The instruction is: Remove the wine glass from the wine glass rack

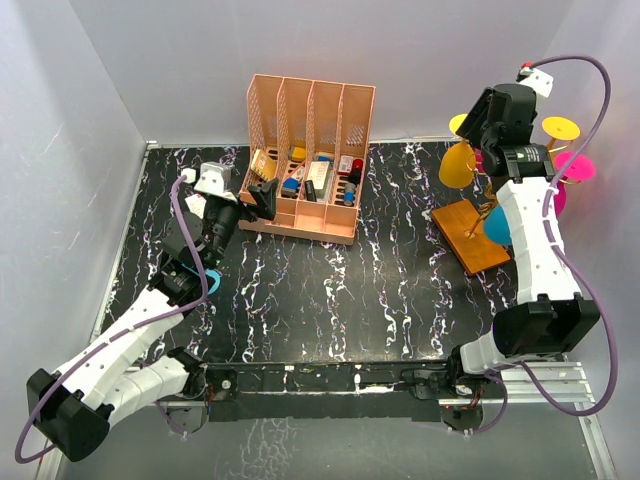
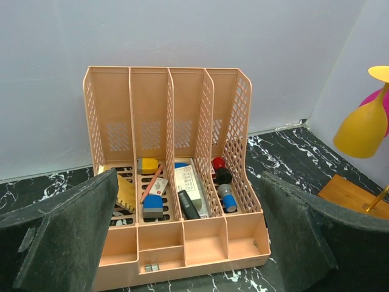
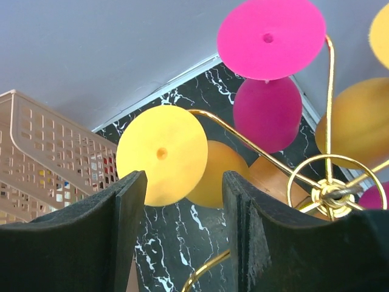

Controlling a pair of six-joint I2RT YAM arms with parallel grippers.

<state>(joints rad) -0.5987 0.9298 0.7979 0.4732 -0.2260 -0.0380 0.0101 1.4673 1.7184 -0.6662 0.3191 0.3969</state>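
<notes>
The wine glass rack stands at the right on its orange-brown wooden base, and its gold wire arms carry several upside-down glasses. A yellow wine glass hangs on the left arm. In the right wrist view its round foot and bowl sit just beyond my right gripper. That gripper is open and empty, high beside the rack. A pink glass hangs behind it. My left gripper is open and empty, facing the organizer.
A peach-pink slotted organizer with stationery stands at the back centre, right in front of the left gripper. A blue glass and more yellow and pink glasses hang on the rack. Grey walls enclose the black marble table.
</notes>
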